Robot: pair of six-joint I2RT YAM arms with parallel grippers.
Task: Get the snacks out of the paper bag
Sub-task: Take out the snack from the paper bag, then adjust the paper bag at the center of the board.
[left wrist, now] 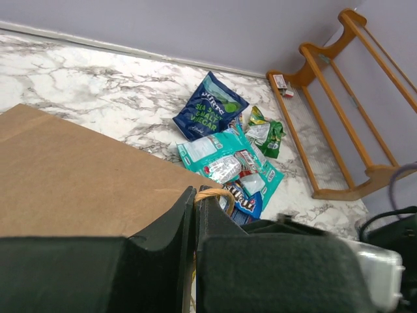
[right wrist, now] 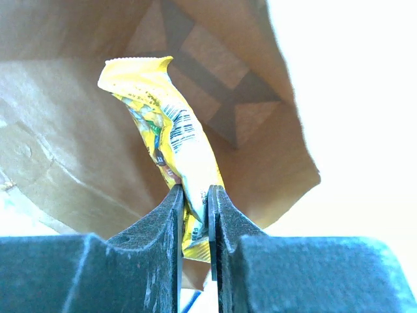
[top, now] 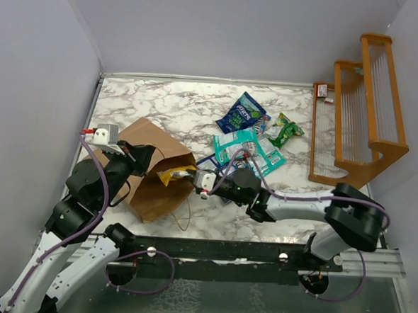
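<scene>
The brown paper bag (top: 152,195) lies on its side at the table's left, mouth facing right. My left gripper (top: 142,157) is shut on the bag's twisted handle (left wrist: 215,192). My right gripper (top: 196,177) is at the bag's mouth, shut on a yellow snack packet (right wrist: 171,130) that stands half inside the bag (right wrist: 65,143). That same yellow packet (top: 174,173) shows at the opening from above. Out on the marble lie other snacks: a dark blue packet (top: 242,114), teal packets (top: 239,148) and a green one (top: 285,131).
An orange wooden rack (top: 361,109) stands along the right side, close to the loose packets. The left wrist view shows the same pile (left wrist: 218,153) just beyond the bag's brown side (left wrist: 71,176). Grey walls close the table at the back and left.
</scene>
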